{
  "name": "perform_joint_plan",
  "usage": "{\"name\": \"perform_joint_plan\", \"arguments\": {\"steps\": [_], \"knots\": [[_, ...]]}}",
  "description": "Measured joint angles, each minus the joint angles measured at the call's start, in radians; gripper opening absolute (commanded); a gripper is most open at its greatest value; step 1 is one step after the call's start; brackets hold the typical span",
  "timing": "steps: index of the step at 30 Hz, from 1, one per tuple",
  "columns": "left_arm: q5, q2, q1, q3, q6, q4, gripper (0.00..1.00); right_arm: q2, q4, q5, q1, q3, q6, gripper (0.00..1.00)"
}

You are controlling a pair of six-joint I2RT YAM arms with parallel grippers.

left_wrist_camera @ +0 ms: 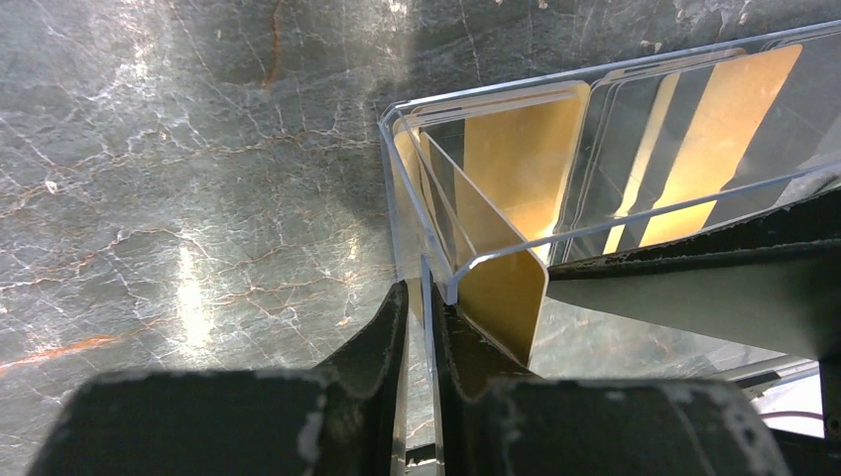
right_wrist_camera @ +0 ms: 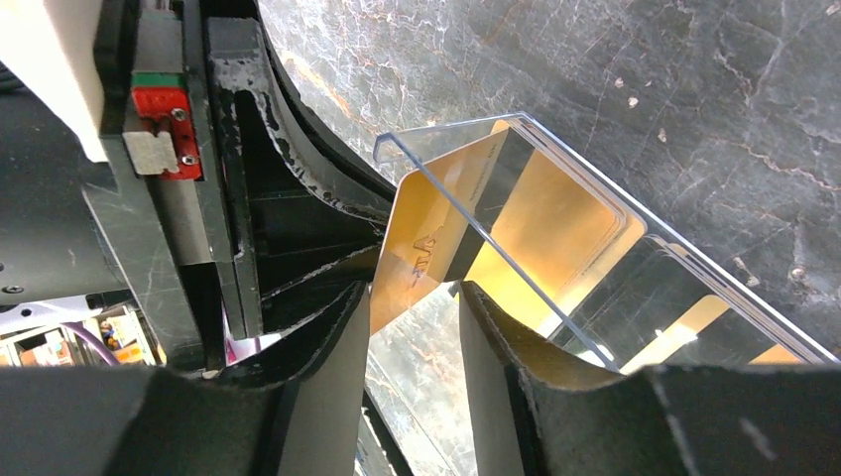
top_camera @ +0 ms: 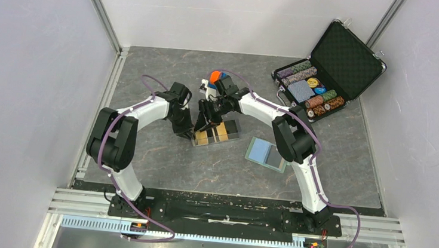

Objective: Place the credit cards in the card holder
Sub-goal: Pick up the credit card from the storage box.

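We see the left arm (top_camera: 146, 110) bent low and reaching right to mid-table. The left gripper (left_wrist_camera: 419, 309) is pinched on a wall of the clear tray (left_wrist_camera: 476, 97), by its corner. In the tray lie the credit cards (left_wrist_camera: 526, 149), gold and black, side by side. One gold card (right_wrist_camera: 426, 238) tilts up over the tray wall, in the gap of the right gripper (right_wrist_camera: 415, 297), whose fingers stand apart. The right arm (top_camera: 266, 107) arches in from the right. Right of the tray, the card holder (top_camera: 266, 154) lies open and flat.

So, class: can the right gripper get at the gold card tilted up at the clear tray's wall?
Probably yes: the right gripper stands open with the gold card between its jaws, and the left gripper steadies the clear tray.
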Motion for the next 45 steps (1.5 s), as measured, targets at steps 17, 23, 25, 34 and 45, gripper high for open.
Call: {"name": "perform_joint_plan", "arguments": {"steps": [17,23,25,34,45], "knots": [[0.004,0.001,-0.006,0.000,0.000,0.002,0.02,-0.014,0.031,-0.022,0.000,-0.047,-0.005,0.51],[0.005,0.001,-0.006,0.000,0.000,0.002,0.02,-0.049,0.045,-0.023,-0.001,-0.088,0.003,0.55],[0.005,0.001,-0.006,0.000,0.000,0.002,0.02,-0.059,0.050,-0.024,-0.002,-0.092,0.004,0.55],[0.005,0.002,-0.006,0.000,0.000,0.002,0.02,-0.066,0.076,-0.025,-0.003,-0.097,0.015,0.53],[0.006,0.002,-0.006,0.000,0.001,0.002,0.02,-0.024,0.022,0.019,-0.001,-0.036,0.010,0.40]]}}
